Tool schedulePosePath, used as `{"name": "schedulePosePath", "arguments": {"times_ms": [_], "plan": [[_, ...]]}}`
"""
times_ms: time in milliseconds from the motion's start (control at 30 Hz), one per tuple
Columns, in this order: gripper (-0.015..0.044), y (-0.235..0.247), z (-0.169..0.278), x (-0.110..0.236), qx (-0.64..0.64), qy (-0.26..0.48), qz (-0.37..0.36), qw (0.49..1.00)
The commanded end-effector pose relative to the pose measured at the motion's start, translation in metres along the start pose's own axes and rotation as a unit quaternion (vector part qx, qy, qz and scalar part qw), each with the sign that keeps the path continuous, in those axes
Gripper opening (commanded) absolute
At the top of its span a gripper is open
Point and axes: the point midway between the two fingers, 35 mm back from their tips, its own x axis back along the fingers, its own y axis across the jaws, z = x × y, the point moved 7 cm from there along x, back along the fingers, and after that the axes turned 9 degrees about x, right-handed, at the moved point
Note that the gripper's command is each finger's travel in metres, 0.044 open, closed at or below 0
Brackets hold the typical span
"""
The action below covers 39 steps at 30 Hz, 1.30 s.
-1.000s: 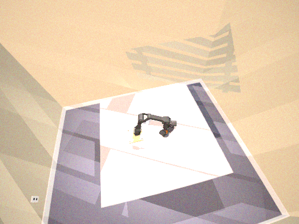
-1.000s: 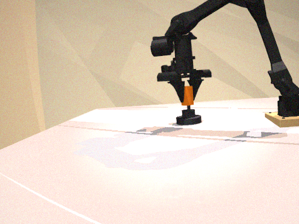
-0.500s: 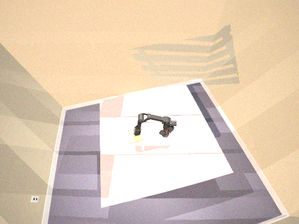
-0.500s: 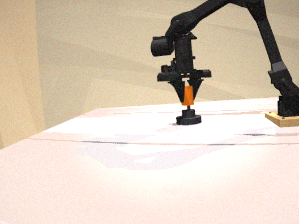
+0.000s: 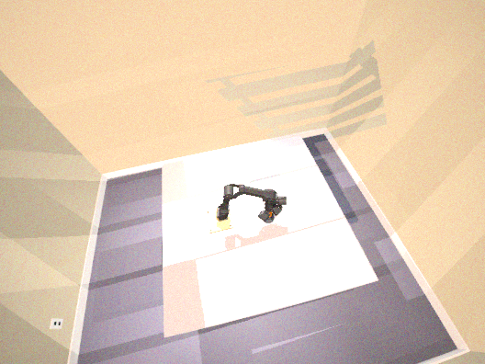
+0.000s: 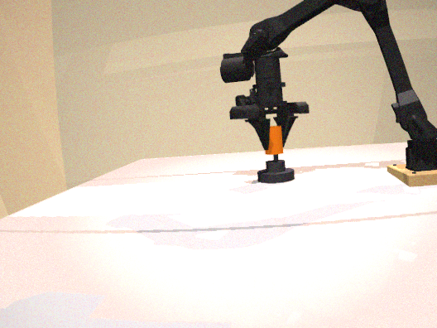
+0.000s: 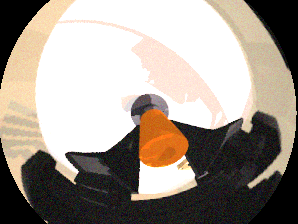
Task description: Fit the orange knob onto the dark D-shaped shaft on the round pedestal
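My gripper (image 6: 275, 142) (image 7: 160, 156) (image 5: 271, 214) is shut on the orange knob (image 6: 275, 141) (image 7: 160, 139) (image 5: 271, 213) and holds it upright. The knob sits right over the dark round pedestal (image 6: 276, 172) (image 7: 143, 104) on the white table. In the exterior view the knob's lower end is at the top of the thin dark shaft (image 6: 276, 157), with a short stretch of shaft still showing between knob and pedestal. In the wrist view the knob covers the shaft, and only part of the pedestal's top shows behind it. The shaft's flat side is hidden.
The arm's base stands on a tan wooden plate (image 6: 414, 174) (image 5: 223, 223) at the right of the exterior view. The white table top (image 6: 207, 248) is ringed by a dark grey floor (image 5: 129, 257) and beige walls.
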Motion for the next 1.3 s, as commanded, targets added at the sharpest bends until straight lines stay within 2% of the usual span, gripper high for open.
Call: {"name": "schedulePosePath", "arguments": {"times_ms": [0, 1267], "plan": [[0.0, -0.0002, -0.0002, -0.0001, 0.002, -0.002, 0.001, 1.0], [0.0, -0.0009, 0.0015, 0.0003, -0.035, -0.002, 0.001, 0.999]]}}
